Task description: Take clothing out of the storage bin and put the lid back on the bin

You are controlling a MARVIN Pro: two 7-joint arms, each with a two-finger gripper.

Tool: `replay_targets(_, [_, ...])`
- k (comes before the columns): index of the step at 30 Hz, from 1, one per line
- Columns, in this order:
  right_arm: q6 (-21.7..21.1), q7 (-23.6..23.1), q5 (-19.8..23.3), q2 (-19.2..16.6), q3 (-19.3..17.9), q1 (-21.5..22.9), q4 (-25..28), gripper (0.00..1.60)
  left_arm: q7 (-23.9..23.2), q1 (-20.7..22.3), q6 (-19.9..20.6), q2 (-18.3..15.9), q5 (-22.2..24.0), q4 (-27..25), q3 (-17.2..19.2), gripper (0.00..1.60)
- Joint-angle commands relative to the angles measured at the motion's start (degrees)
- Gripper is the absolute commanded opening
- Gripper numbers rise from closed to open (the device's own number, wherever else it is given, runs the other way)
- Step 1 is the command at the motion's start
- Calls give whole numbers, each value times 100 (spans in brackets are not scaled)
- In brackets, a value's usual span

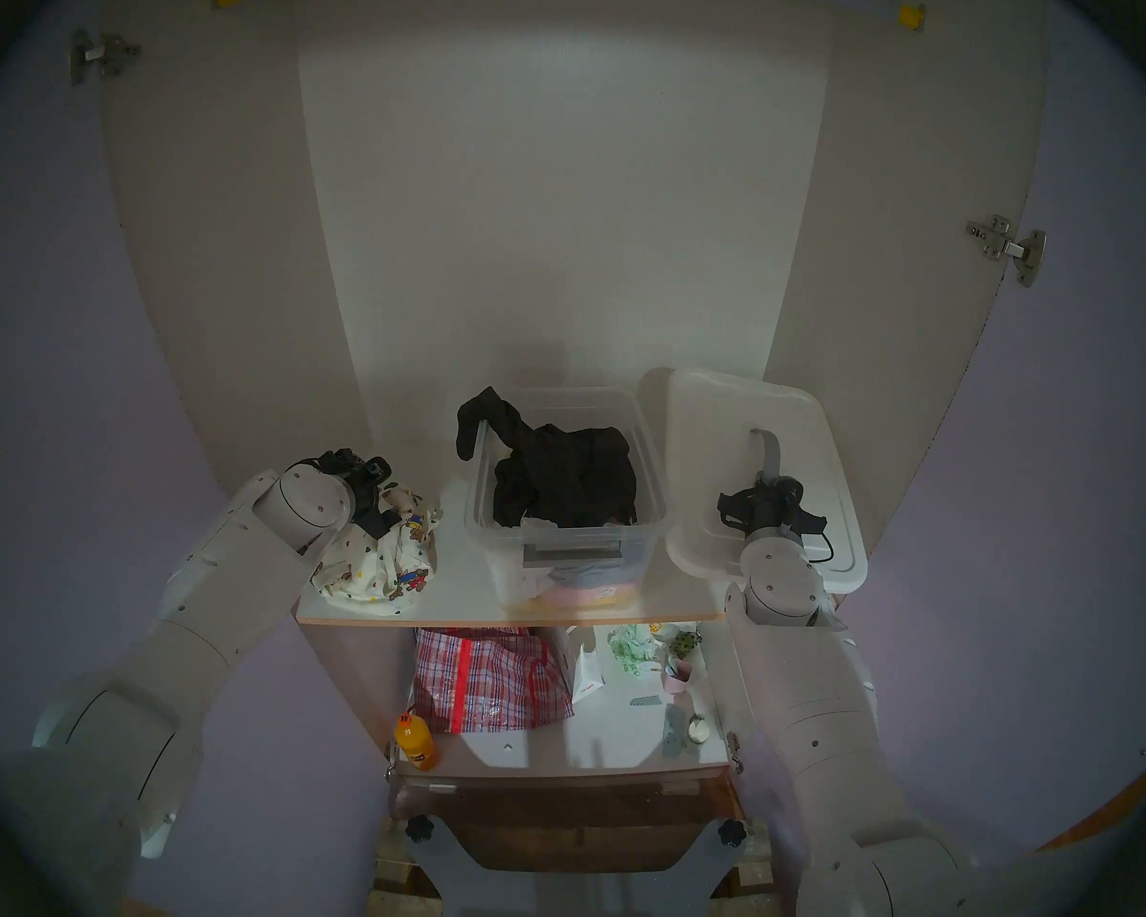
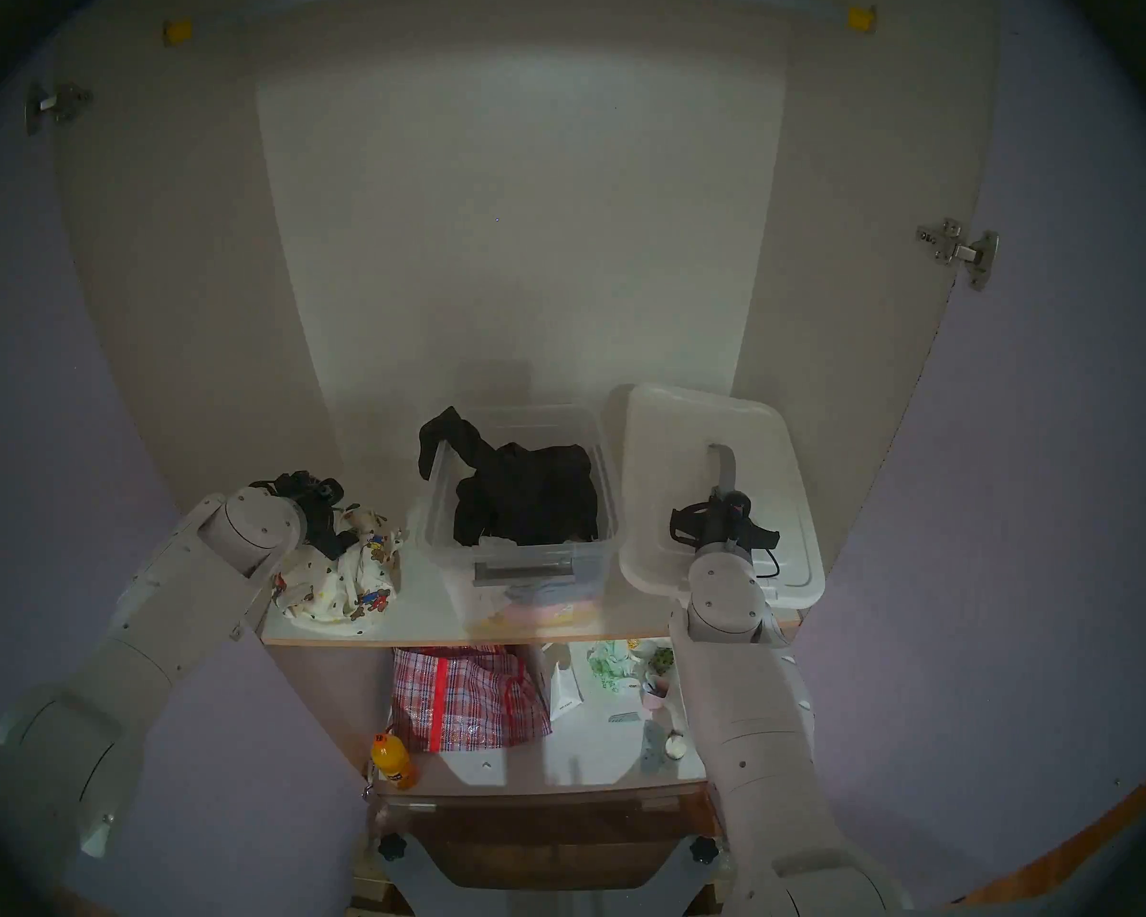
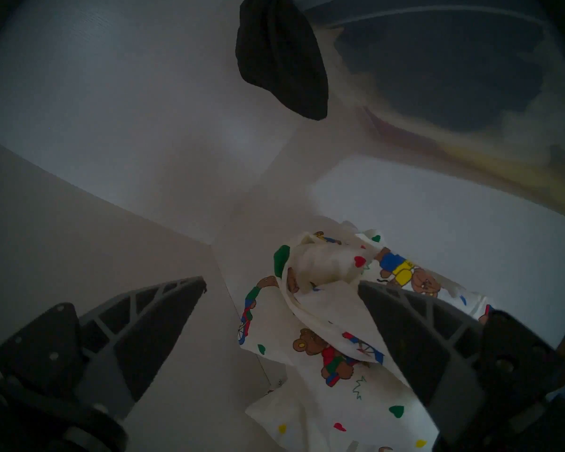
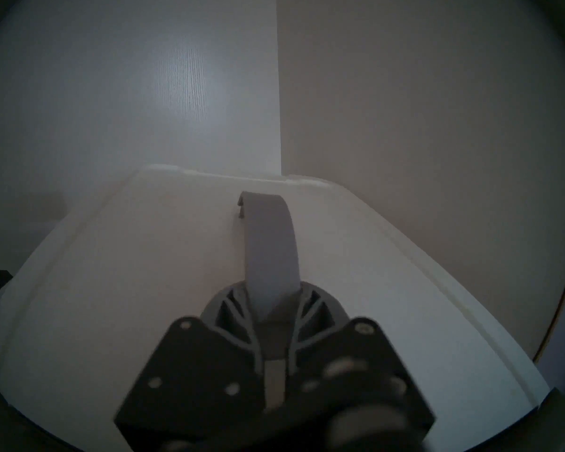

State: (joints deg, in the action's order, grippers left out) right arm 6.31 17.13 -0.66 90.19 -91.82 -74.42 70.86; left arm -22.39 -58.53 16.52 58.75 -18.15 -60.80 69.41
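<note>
The cream teddy-bear clothing [image 1: 372, 561] lies bunched on the upper shelf, left of the storage bin [image 1: 650, 462]. My left gripper [image 1: 383, 520] is open just over it; in the left wrist view its fingers [image 3: 163, 321] stand wide apart, one in front of the clothing [image 3: 323, 343], holding nothing. The clear bin is open, grey latch in front. The white lid [image 1: 709, 426] is to the right of the bin, tilted. My right gripper [image 1: 770, 484] is shut on the lid's grey handle [image 4: 271, 246], seen close in the right wrist view [image 4: 273, 314].
A plain black garment [image 1: 557, 482] fills the bin and hangs over its back left rim. Cabinet walls close in both sides and the back. On the lower shelf are a red checked bag [image 1: 484, 677], an orange bottle [image 1: 415, 740] and small items [image 1: 650, 657].
</note>
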Motion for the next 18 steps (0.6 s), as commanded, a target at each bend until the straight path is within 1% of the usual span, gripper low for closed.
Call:
replay_targets(1, [330,401,-267,73,47,316,361,0,17,161,-34,-3,7,-125,48,160])
replay_targets(7, [303,690,-372,156,112,460,429,0,17,161,-34,-4,7,-125,48,160])
replay_targets(9, [251,739,-336,219,109,502,527,0,18,161,-34,-4,8,-125,47,160])
replay_targets(14, [168,698,-246,347,190,601,774,0,19,161,-34,-3,8,-123,46,160])
replay_targets(18, [-3,713,-167,530,266,639,990,0,19,161,-34,-3,8,-123,46,160])
